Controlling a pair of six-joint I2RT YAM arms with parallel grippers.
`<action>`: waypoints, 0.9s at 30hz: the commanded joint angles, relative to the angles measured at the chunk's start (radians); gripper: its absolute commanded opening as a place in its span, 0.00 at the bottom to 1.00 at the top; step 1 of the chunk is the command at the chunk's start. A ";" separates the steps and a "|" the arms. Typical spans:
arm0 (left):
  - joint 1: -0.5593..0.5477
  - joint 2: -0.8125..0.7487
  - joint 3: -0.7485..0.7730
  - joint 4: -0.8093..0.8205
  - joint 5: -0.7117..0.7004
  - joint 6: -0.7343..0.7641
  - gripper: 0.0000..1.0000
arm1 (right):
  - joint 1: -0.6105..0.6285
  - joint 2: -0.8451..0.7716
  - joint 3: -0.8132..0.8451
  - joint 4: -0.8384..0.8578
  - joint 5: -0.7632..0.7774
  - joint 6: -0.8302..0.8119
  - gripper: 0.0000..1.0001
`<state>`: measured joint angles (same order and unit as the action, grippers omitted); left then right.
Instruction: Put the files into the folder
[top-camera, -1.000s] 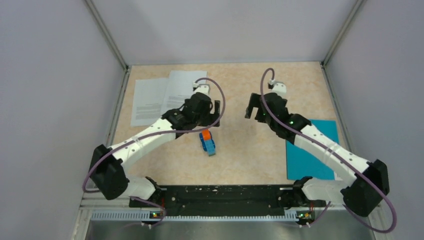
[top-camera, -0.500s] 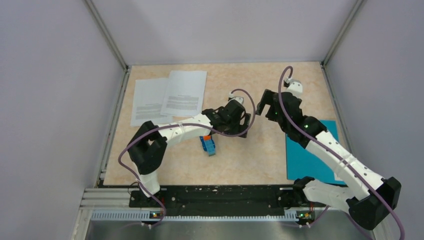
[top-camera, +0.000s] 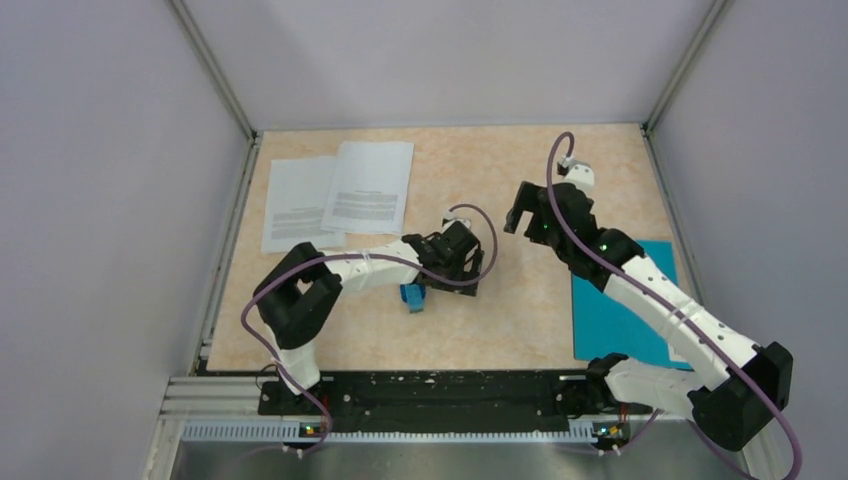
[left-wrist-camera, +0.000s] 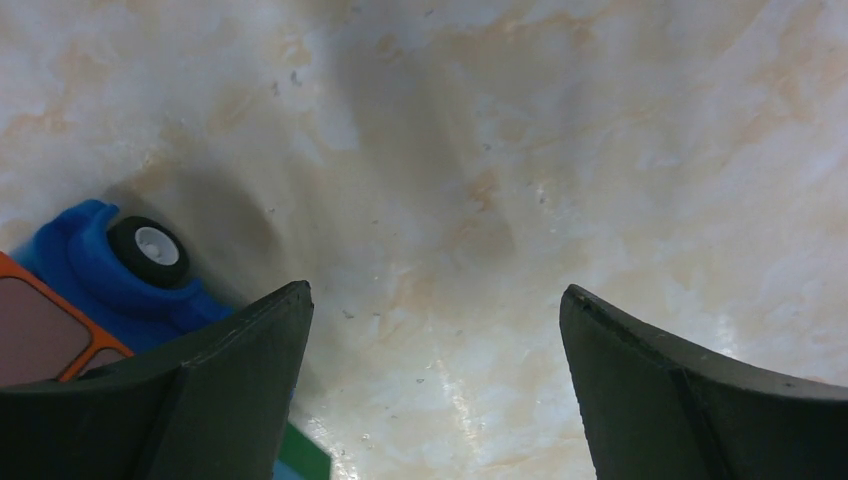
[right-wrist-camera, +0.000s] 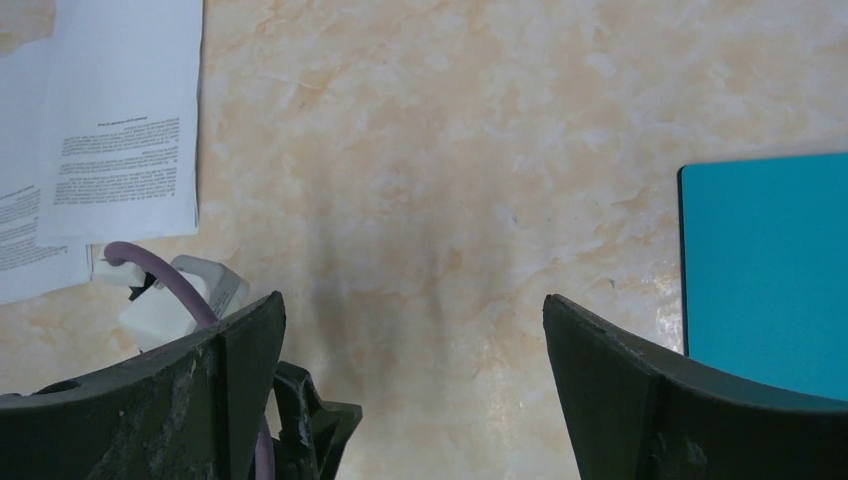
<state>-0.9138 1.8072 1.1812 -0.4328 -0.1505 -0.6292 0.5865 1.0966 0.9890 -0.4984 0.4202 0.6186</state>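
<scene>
Two files, white printed sheets (top-camera: 368, 186), lie overlapping at the table's far left and also show as files (right-wrist-camera: 128, 120) in the right wrist view. The teal folder (top-camera: 622, 305) lies shut and flat at the right, partly under my right arm; its corner is the folder (right-wrist-camera: 770, 270). My left gripper (top-camera: 462, 278) hovers open low over bare tabletop in the middle, left gripper (left-wrist-camera: 435, 300) with nothing between its fingers. My right gripper (top-camera: 517, 210) is open above the table between files and folder, right gripper (right-wrist-camera: 412, 305) empty.
A small blue-and-orange toy car (top-camera: 413, 297) sits just left of my left gripper; the toy car (left-wrist-camera: 110, 270) touches the left finger's outer side or lies close to it. Grey walls enclose the table on three sides. My left wrist's cable (right-wrist-camera: 160, 285) shows under the right gripper.
My left arm swung from beside the files to the table's middle, lowering next to the toy car. My right gripper drifted right, then slightly back. Both stayed open.
</scene>
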 joint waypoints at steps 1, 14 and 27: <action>0.023 -0.061 -0.055 0.018 -0.026 -0.022 0.98 | -0.004 0.013 0.001 0.038 -0.023 0.009 0.99; 0.122 -0.167 -0.164 -0.022 -0.089 -0.051 0.98 | -0.003 0.055 -0.003 0.064 -0.072 0.017 0.99; 0.228 -0.247 -0.282 -0.042 -0.101 -0.041 0.98 | -0.003 0.083 -0.006 0.080 -0.098 0.018 0.99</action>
<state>-0.7204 1.6100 0.9276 -0.4431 -0.2260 -0.6716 0.5865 1.1698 0.9855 -0.4541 0.3359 0.6312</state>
